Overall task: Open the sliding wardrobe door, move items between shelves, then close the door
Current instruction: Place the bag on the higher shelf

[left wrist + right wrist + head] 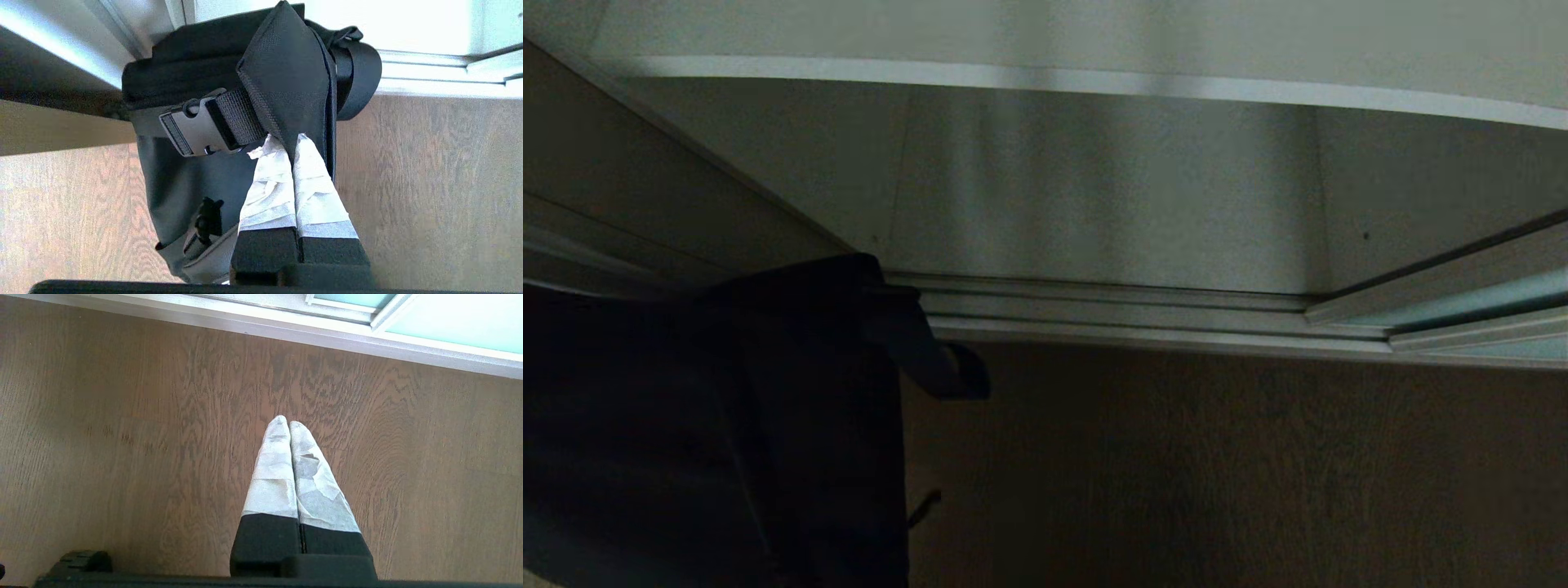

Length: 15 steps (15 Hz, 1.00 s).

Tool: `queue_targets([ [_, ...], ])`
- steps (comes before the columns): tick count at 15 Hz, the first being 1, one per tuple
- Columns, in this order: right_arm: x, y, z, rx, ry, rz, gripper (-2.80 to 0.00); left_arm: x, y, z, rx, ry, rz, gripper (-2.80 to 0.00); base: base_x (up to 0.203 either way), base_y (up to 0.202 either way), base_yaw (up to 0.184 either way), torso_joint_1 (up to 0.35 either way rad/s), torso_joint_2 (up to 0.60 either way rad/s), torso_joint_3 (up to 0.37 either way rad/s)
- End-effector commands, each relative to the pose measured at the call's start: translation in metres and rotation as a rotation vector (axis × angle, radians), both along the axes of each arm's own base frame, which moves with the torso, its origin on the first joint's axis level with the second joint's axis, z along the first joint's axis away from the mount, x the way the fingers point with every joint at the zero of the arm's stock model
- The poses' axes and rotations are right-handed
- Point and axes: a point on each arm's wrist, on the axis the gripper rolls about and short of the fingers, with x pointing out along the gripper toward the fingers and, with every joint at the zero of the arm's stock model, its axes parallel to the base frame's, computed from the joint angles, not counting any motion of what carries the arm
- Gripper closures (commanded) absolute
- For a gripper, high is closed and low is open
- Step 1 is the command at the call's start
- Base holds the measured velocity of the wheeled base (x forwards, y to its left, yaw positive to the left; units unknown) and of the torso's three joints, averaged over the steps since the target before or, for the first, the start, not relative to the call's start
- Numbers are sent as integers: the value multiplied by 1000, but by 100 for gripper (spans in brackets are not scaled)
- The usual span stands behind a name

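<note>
brown wood-grain floor (122, 437)

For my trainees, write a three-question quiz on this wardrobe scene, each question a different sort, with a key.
1. True or false: the left pincer is shut on the black bag.
2. Multiple choice: what lies under the right pincer? A. a shelf B. the wooden floor C. a bag
3. Fill in: in the head view the shelf spans the wardrobe above the silver floor ____.

Key: 1 true; 2 B; 3 track.
</note>
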Motion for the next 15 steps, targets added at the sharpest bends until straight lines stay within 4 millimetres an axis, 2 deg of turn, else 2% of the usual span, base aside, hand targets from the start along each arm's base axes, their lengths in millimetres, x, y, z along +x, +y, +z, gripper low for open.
queue_targets([
  [1,0,0,-1,0,0,1,0,-10,2,-1,4,-38,17,0,0,0,0,0,0,0],
  [7,0,0,0,0,-1,1,0,-19,3,-1,22,-76,28,0,0,0,0,0,0,0],
  [8,0,0,0,0,-2,1,0,-25,4,-2,23,-87,23,0,0,0,0,0,0,0],
  [11,0,0,-1,0,0,1,0,-35,5,-16,35,-31,8,0,0,0,0,0,0,0],
  [13,0,0,0,0,-1,1,0,-32,9,-22,40,-8,-11,0,0,0,0,0,0,0],
  [15,0,0,0,0,-2,1,0,-23,9,-29,65,42,57,0,0,0,0,0,0,0],
])
